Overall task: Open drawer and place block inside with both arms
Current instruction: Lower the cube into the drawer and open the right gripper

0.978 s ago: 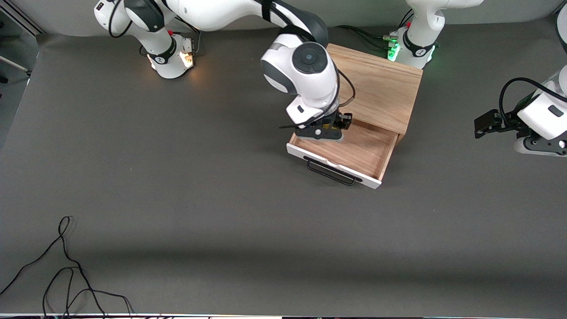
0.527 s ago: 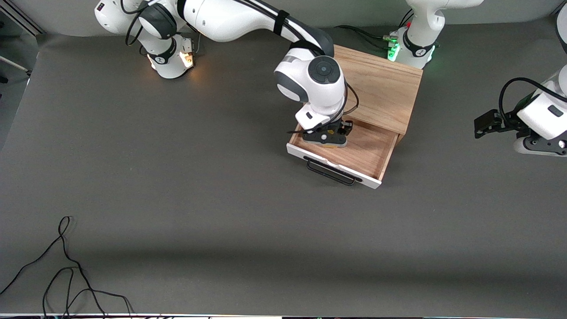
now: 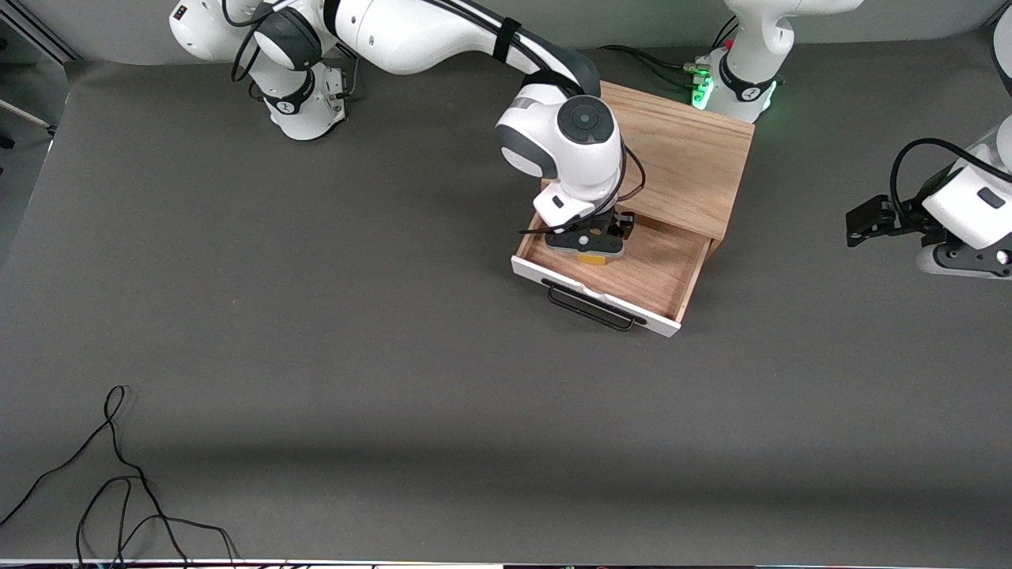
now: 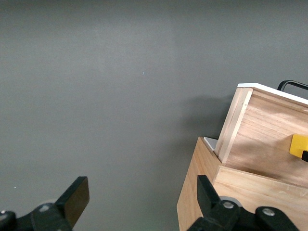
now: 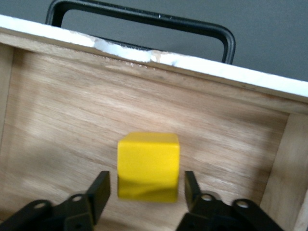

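The yellow block (image 5: 148, 166) sits on the floor of the open drawer (image 3: 642, 276), apparently freed. The right gripper (image 5: 145, 192) straddles it with fingers parted (gaps on both sides). The left gripper (image 4: 139, 204), open, waits beside the oak cabinet (image 3: 686, 164) at the left arm's end.

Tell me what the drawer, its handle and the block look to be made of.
Drawer: light wood inside, visible grain; front painted white, chipped along the top edge.
Handle: black bent rod, slight sheen, probably metal.
Block: uniform bright yellow, smooth matte faces; painted wood or plastic, cannot tell.
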